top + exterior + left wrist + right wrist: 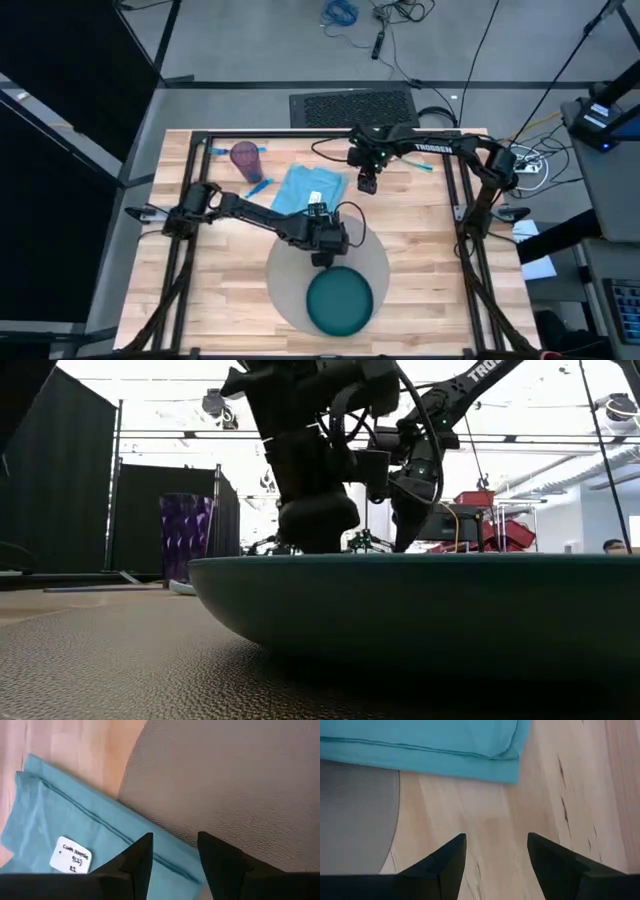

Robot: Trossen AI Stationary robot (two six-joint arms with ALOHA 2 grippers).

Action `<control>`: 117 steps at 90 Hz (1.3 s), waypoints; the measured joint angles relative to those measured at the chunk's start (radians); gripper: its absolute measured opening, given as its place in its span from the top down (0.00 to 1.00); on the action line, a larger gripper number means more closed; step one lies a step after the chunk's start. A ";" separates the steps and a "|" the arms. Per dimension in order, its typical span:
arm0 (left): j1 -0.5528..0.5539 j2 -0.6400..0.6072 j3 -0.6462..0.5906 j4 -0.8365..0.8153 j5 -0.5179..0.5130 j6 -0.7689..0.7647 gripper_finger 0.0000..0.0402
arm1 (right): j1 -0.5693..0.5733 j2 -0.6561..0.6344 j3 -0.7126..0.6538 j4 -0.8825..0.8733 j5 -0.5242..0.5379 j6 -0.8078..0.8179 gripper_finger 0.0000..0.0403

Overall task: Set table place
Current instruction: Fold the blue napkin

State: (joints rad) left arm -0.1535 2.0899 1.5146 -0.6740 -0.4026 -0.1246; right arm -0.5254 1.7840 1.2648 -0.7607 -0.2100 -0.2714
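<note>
Left tool [322, 258] spread over placemat [290, 290] — napkin [300, 188] beside, plate [339, 300] near.

A robotics lab: 2 dark arms on a black-framed wooden table [420, 270], cables [340, 12] strewn across the grey floor, black curtains [60, 490] and equipment racks behind.

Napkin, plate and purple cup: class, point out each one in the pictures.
light blue cloth napkin [300, 187], high view, bare middle of the cloth.
dark teal plate [339, 301], high view, centre of the plate.
purple cup [245, 157], high view, the cup's open top.
</note>
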 joint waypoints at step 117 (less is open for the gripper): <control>-0.027 0.029 0.015 -0.046 -0.068 -0.028 0.65 | 0.000 0.000 0.000 -0.003 -0.001 0.015 0.51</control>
State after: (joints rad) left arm -0.1807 2.1189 1.5299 -0.7201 -0.4711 -0.1524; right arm -0.5250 1.7840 1.2648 -0.7634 -0.2108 -0.2562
